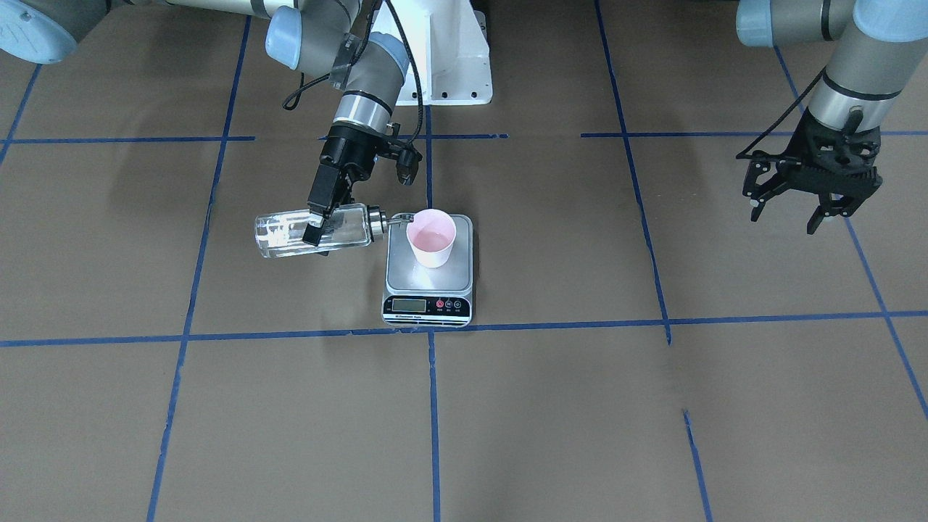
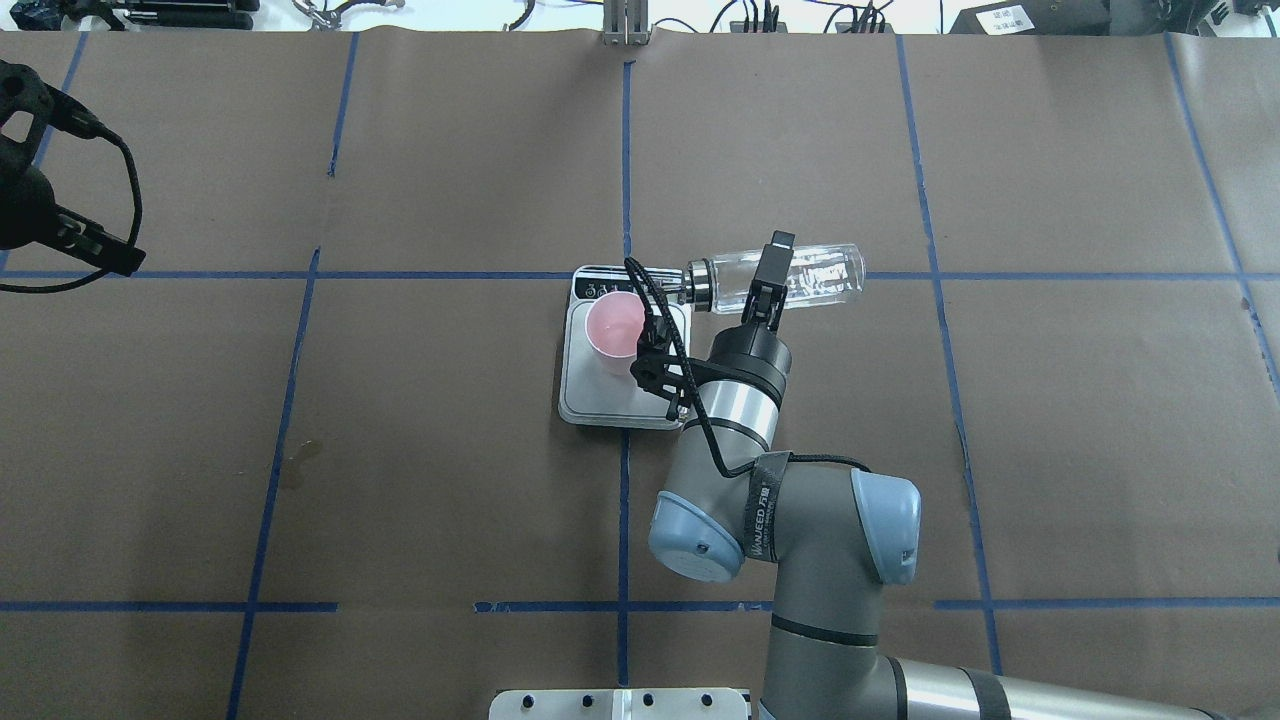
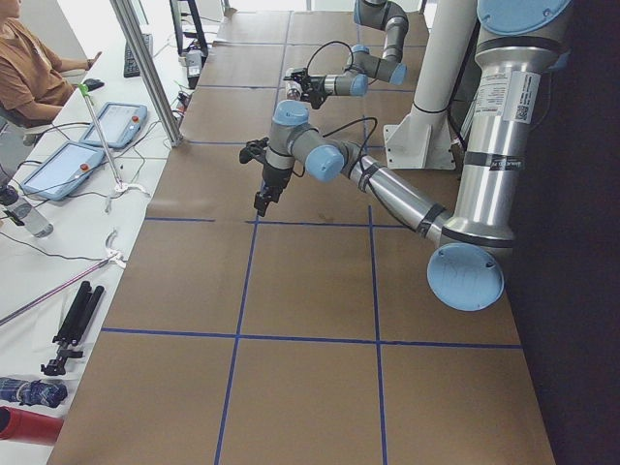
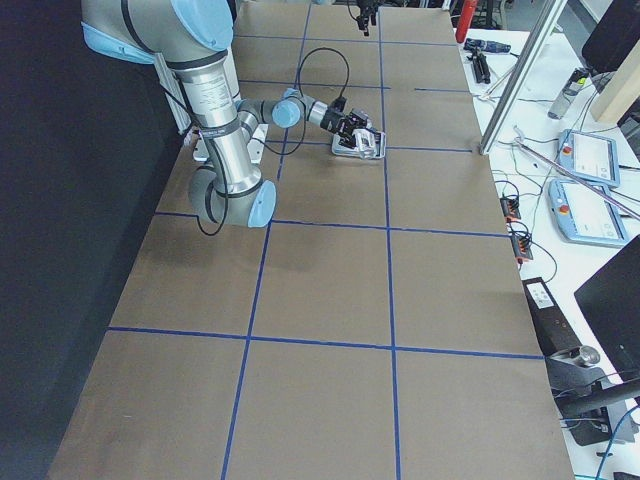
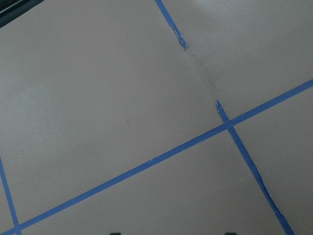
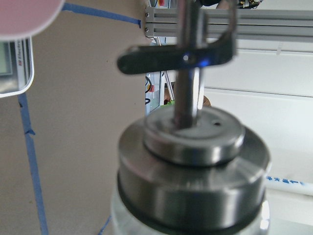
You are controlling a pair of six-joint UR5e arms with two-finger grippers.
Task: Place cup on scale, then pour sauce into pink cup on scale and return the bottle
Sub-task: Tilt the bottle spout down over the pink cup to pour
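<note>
Closest to the front-facing camera sits the scale [image 1: 428,279], black panel toward the lens, on the brown tabletop [image 1: 580,406]. At the view's left, the bottle [image 1: 290,233] hangs roughly level in the air, with the right claw [image 1: 317,228] clamped across its glass body and its metal spout reaching to the cup's rim. The cup [image 1: 431,239] stands upright on the scale's steel platform. Well apart at the far right, the left claw [image 1: 786,217] hangs above the tabletop, fingers spread wide, holding nothing.
</note>
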